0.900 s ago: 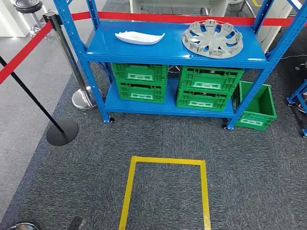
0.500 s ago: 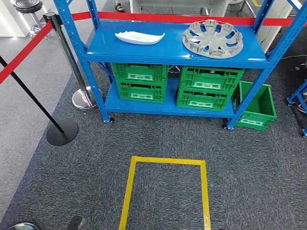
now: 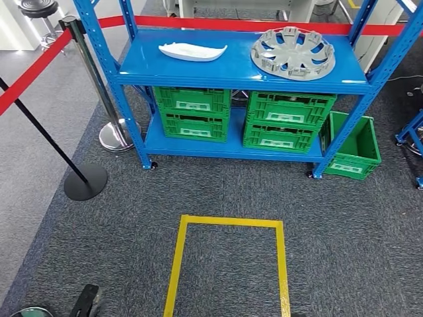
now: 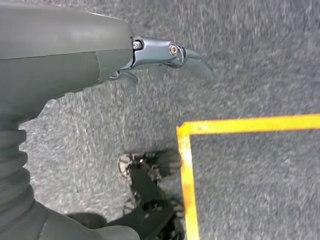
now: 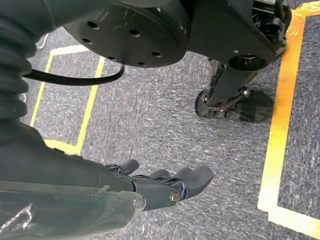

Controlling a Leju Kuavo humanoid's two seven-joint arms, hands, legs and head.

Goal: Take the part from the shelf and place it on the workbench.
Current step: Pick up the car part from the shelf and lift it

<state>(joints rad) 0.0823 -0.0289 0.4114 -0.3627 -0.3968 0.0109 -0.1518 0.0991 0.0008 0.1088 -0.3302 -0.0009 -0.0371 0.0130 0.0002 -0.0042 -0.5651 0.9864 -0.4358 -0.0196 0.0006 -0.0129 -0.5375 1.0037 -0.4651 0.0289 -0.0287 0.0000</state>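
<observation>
Fingers of the left hand and of the right hand stretch out loose, holding nothing, over coarse grey carpet. On the blue steel shelf, the spoked grey plastic wheel cover lies flat at the top right, well apart from a slim white moulded part. Ribbed green crates sit below; a yellow tape square marks the floor.

You see the blue shelf cut off at the top edge, its uprights running out of frame. The green crate beside it sits partly behind the right upright. Your left hand shows blurred fingers; your right hand is empty over the carpet.
</observation>
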